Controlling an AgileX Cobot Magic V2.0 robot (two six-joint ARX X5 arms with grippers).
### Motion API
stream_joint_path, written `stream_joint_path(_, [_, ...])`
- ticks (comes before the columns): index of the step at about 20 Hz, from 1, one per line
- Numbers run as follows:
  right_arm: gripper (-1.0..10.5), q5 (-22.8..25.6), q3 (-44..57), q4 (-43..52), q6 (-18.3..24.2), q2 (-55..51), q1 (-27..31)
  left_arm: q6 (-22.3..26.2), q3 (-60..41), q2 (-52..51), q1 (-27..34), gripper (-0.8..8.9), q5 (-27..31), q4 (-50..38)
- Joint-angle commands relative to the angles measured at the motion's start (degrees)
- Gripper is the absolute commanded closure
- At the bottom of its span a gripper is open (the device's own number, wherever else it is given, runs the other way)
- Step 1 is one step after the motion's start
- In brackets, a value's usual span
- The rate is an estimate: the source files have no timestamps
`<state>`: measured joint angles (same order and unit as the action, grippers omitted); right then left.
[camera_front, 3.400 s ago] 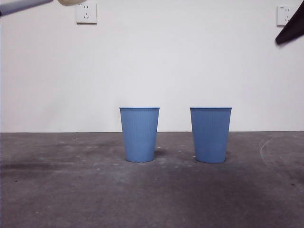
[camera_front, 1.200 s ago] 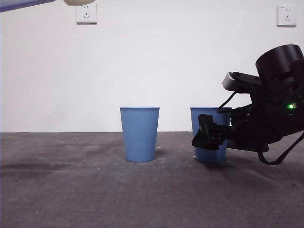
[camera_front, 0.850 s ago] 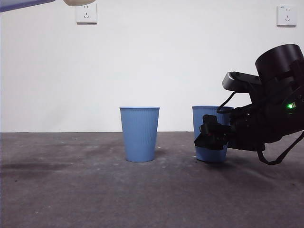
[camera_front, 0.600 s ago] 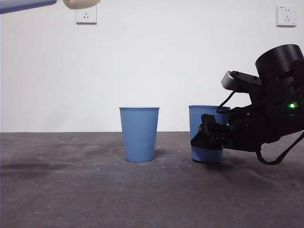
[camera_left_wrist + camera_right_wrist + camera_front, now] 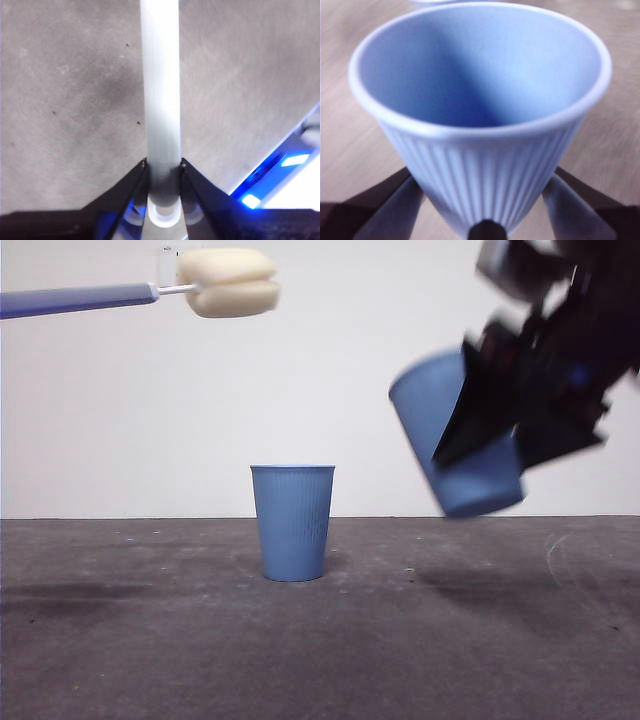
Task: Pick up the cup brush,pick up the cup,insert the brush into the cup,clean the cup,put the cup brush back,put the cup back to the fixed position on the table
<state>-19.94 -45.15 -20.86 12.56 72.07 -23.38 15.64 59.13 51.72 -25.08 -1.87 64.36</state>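
The cup (image 5: 440, 420) is in the air at the upper right of the front view, tilted with its mouth toward the left, and my right gripper (image 5: 500, 435) is shut on it. In the right wrist view the cup (image 5: 485, 130) fills the picture between the two jaws, its inside empty. The cup brush (image 5: 140, 292) reaches in from the upper left, its cream sponge head (image 5: 232, 283) high above the table. My left gripper (image 5: 163, 170) is shut on the brush's pale handle (image 5: 160, 100).
A second blue cup (image 5: 293, 522) stands upright on the dark grey table (image 5: 150, 640) at the middle. A white wall lies behind. The held cup casts a shadow on the table at the right.
My right gripper has lifted the right-hand cup off the table and tilted it leftward. The brush has come lower and further right into the picture.
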Motion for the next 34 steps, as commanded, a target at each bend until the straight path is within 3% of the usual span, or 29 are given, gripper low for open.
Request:
stream_joint_path(1, [9.6,-0.17,-5.88,-18.82,7.3,-1.46,-1.84,4.92,-0.55,0.42,-3.63,8.26,2.49,0.33])
stream_joint_path(3, [9.6,5.31,-9.73,-28.52,8.98,-1.42,-3.32,8.2,-0.55,0.83,-7.45,8.26,4.96,0.83])
stream_joint_path(5, [9.6,7.89,-11.08,-34.12,10.53,-1.38,-5.46,11.69,-0.55,1.36,-11.21,8.26,7.78,1.16])
stream_joint_path(8, [9.6,11.56,-11.5,-38.53,12.61,-1.38,-7.26,14.93,-0.55,3.39,-15.06,8.26,12.13,3.8])
stream_joint_path(13, [9.6,14.29,-11.56,-40.68,13.35,-0.85,-13.14,17.35,-0.55,6.14,-18.05,8.26,12.46,5.31])
stream_joint_path(21, [9.6,27.15,-13.94,-45.57,14.71,6.14,-23.02,18.05,-0.55,8.44,-20.33,8.26,11.85,9.18])
stream_joint_path(27, [9.6,31.19,-20.48,-47.43,17.79,12.2,-27.45,18.03,-0.55,9.53,-21.16,8.26,11.69,9.07])
stream_joint_path(34, [9.6,34.12,-24.7,-48.09,18.56,21.53,-34.29,17.81,-0.57,12.35,-22.49,8.26,9.16,8.39])
